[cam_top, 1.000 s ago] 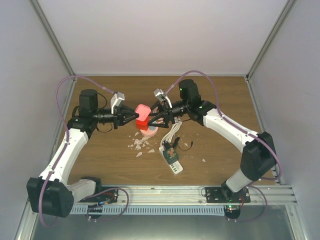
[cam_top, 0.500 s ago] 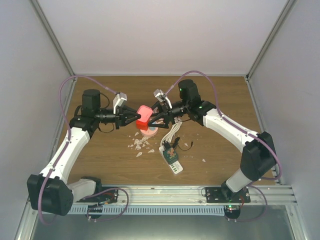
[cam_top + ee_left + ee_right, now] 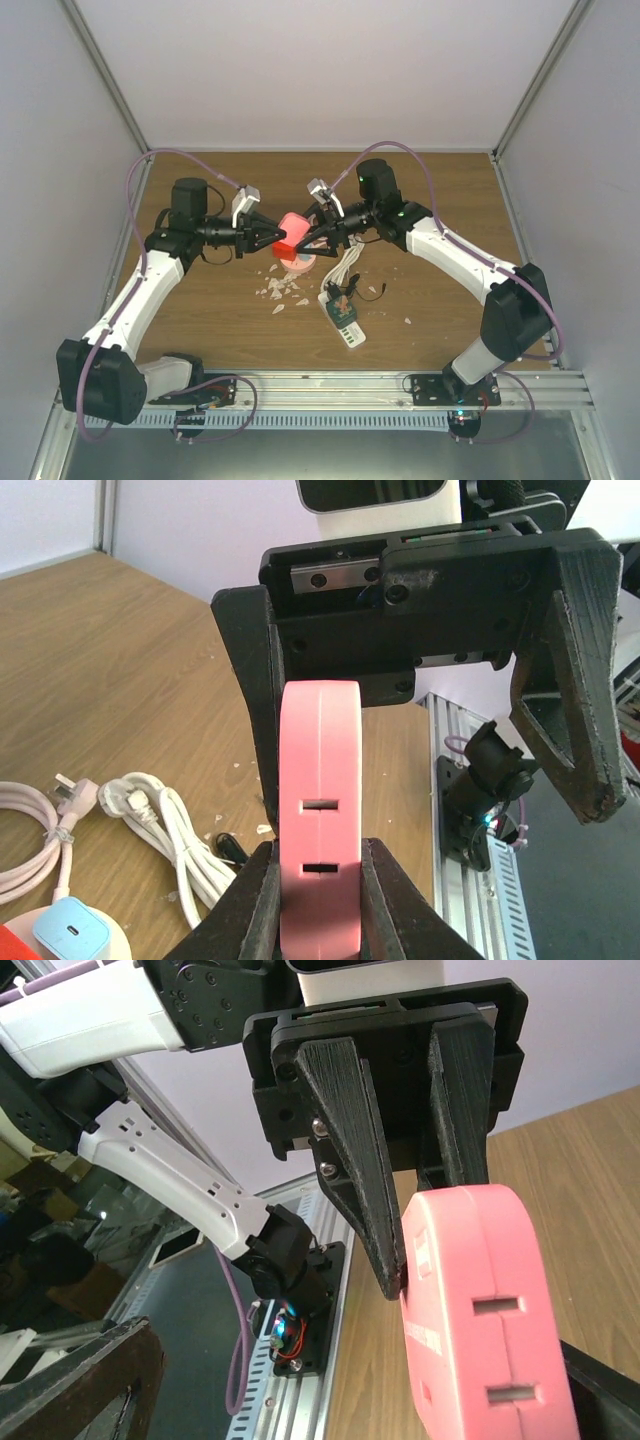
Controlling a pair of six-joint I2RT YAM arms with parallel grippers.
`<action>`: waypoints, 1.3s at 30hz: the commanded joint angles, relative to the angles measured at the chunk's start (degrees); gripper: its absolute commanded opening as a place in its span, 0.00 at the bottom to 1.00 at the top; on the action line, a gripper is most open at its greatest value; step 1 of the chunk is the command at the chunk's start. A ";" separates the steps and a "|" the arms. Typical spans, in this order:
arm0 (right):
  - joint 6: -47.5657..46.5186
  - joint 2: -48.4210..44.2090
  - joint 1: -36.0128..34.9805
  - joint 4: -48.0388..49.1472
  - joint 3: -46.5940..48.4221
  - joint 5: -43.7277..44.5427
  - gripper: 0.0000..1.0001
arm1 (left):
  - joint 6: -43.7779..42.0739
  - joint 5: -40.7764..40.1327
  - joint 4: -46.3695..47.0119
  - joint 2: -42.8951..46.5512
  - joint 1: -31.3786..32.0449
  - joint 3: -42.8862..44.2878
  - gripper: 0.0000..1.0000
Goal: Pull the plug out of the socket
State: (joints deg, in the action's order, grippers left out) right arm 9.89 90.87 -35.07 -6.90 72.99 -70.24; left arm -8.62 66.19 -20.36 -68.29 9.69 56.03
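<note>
Socket block [image 3: 320, 780] is pink and slab-shaped, with two dark slots in its narrow face, and I see it held in the air over the middle of the table [image 3: 200, 320]. My left gripper [image 3: 318, 860] pinches its flat sides. My right gripper [image 3: 308, 240] is spread wide, with one finger close beside the block.

No writing I can read.
The pink socket block [image 3: 320, 810] in my left gripper [image 3: 319, 885] shows two plain slots and no print; any marking on the power strip [image 3: 342, 322] down on the counter [image 3: 220, 320] is too small for me to make out.
</note>
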 commanded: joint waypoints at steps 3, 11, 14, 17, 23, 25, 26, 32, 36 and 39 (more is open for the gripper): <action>-0.25 -1.94 -2.02 2.80 3.88 -6.33 0.90 | -5.26 -9.22 -3.26 -2.11 2.97 1.50 0.00; 0.30 -1.81 -0.51 3.11 5.40 -5.03 0.93 | -8.10 -9.09 -6.32 -1.76 3.68 1.97 0.00; 0.28 -1.96 0.71 3.32 5.32 -3.23 0.94 | -9.65 -8.68 -7.50 -1.50 3.67 1.83 0.00; 0.17 -2.18 2.38 3.34 5.11 -1.15 0.95 | -10.63 -8.63 -8.35 -1.62 3.72 1.65 0.00; -0.03 -2.78 5.46 3.62 3.75 1.91 1.00 | -12.56 -9.48 -9.27 -1.38 3.47 0.40 0.00; -0.46 -3.18 6.50 3.46 3.21 2.66 1.00 | -13.01 -10.15 -9.11 -1.03 3.05 0.07 0.00; -0.87 -3.32 7.07 3.12 3.01 3.04 1.00 | -13.31 -10.62 -8.94 -0.97 2.75 -0.02 0.00; -4.62 -4.40 11.42 0.71 0.00 5.26 1.00 | -15.26 -13.57 -8.17 -3.35 -1.82 0.54 0.00; -8.06 -5.07 13.90 -1.19 -1.44 6.49 1.00 | -16.27 -13.99 -6.82 -7.50 -6.22 2.00 0.00; -9.66 -5.84 15.67 -2.89 -2.26 6.86 1.00 | -17.28 -15.77 -5.55 -10.80 -9.03 3.21 0.00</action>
State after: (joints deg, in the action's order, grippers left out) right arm 4.19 87.26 -21.39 -7.03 72.01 -64.60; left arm -23.44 52.49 -29.43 -75.77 3.57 56.45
